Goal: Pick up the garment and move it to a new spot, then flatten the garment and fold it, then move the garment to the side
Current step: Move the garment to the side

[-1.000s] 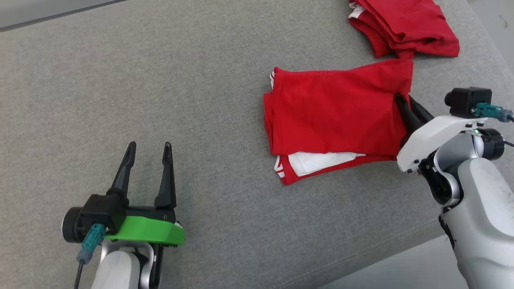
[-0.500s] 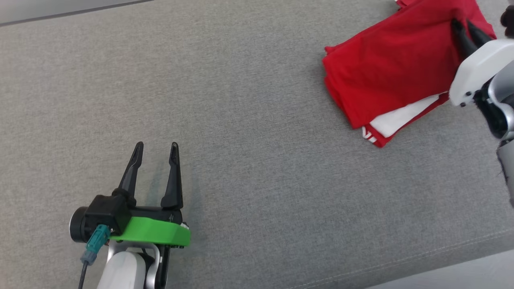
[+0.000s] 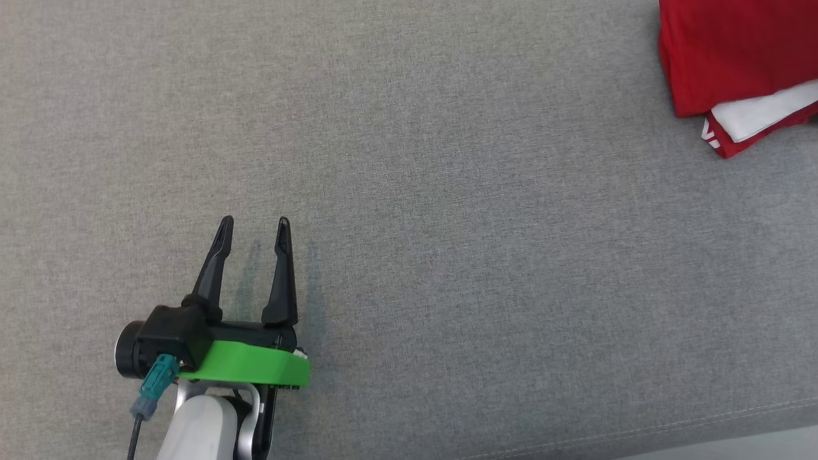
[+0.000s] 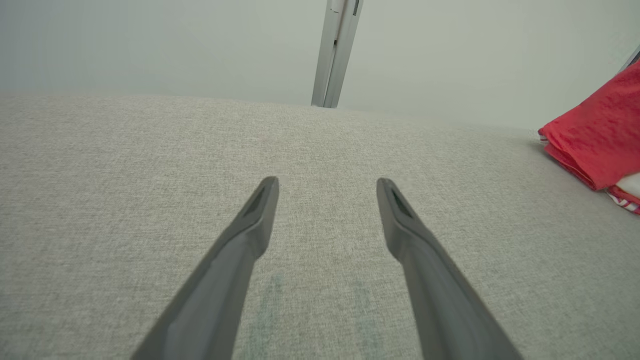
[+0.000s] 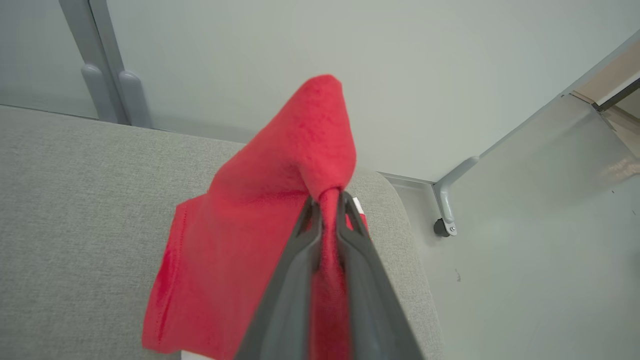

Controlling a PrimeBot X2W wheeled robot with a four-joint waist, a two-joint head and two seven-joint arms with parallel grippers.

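Observation:
The garment [image 3: 735,57] is a folded red shirt with a white layer showing at its lower edge, lying at the top right corner of the head view. It also shows at the right edge of the left wrist view [image 4: 597,135]. My right gripper [image 5: 327,202] is shut on a red fold of the garment [image 5: 280,215], which bunches up above the fingertips. At the lower left of the head view my left gripper [image 3: 254,231] stands open over bare grey fabric, far from the garment, with nothing between its fingers [image 4: 260,210].
The grey upholstered surface [image 3: 447,255] stretches across the head view, with its front seam and edge at the lower right. In the right wrist view its rounded corner [image 5: 400,215] drops to a pale floor with a grey frame leg and castor [image 5: 445,225].
The garment has slid towards the top right of the head view with the right gripper shut on it, and the right arm has left the picture. The camera has shifted too. The left gripper has moved and turned a little.

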